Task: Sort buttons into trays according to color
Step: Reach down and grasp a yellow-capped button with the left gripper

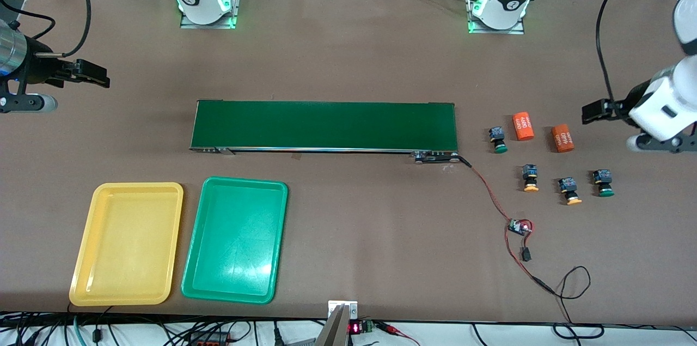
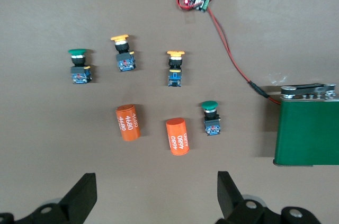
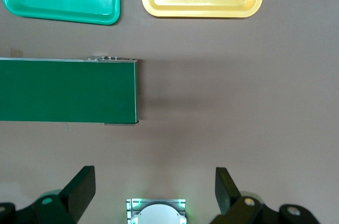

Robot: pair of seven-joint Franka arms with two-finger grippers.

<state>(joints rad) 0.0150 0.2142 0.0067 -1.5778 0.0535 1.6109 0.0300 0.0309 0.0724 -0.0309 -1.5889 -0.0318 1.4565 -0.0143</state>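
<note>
Two green-capped buttons (image 1: 497,140) (image 1: 603,182) and two orange-yellow-capped buttons (image 1: 530,178) (image 1: 569,190) lie on the table toward the left arm's end. The left wrist view shows them as green (image 2: 79,66) (image 2: 211,117) and orange-yellow (image 2: 123,53) (image 2: 175,68). The yellow tray (image 1: 128,242) and green tray (image 1: 235,240) sit side by side toward the right arm's end, both bare inside. My left gripper (image 1: 593,111) (image 2: 157,197) hangs open and holds nothing, over bare table beside the buttons. My right gripper (image 1: 90,73) (image 3: 155,189) hangs open and holds nothing, over the right arm's end of the table.
A long dark-green conveyor belt (image 1: 325,126) lies mid-table, farther from the front camera than the trays. Two orange cylinders with white print (image 1: 523,126) (image 1: 562,138) lie among the buttons. A red-and-black wire with a small circuit board (image 1: 519,227) runs from the belt's end toward the front edge.
</note>
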